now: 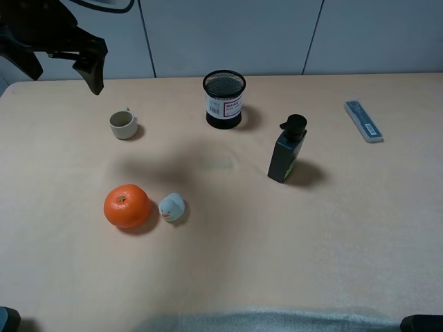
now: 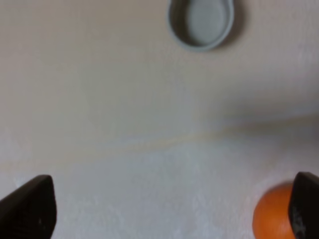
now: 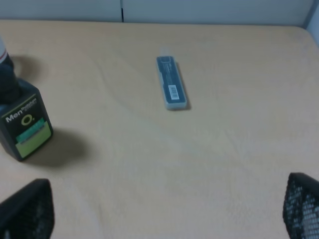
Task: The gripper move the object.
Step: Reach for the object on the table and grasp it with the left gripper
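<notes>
Exterior high takes in the whole scene from above: a wide beige tabletop (image 1: 228, 277) carries everything. The next biggest thing is the left arm (image 1: 28, 34), black and bulky, hanging over the far left corner. Its left end effector (image 1: 66, 79) has both fingers spread wide with nothing between them. The left wrist view agrees, with a fingertip at each edge of the frame and bare tabletop in the gap. The right end effector (image 3: 163, 206) is also spread wide and empty, seen in its own wrist view over the right side of the tabletop. Next in size, a dark bottle (image 1: 286, 152) with a pump top and a green label stands upright, right of the middle. A black mesh holder (image 1: 224, 99) stands upright at the far middle, its white label facing the near side. An orange (image 1: 127, 206) sits on the left toward the near side. A flat blue case (image 1: 364, 121) lies at the far right, well apart from the bottle. The cup (image 1: 122, 125), grey-beige, stands upright on the far left with its mouth up and its little handle toward the far side. It is clear of the end effector hanging over the corner, well apart from the orange and well left of the holder. A small light blue toy (image 1: 172, 208) lies just beside the orange, on its right.
</notes>
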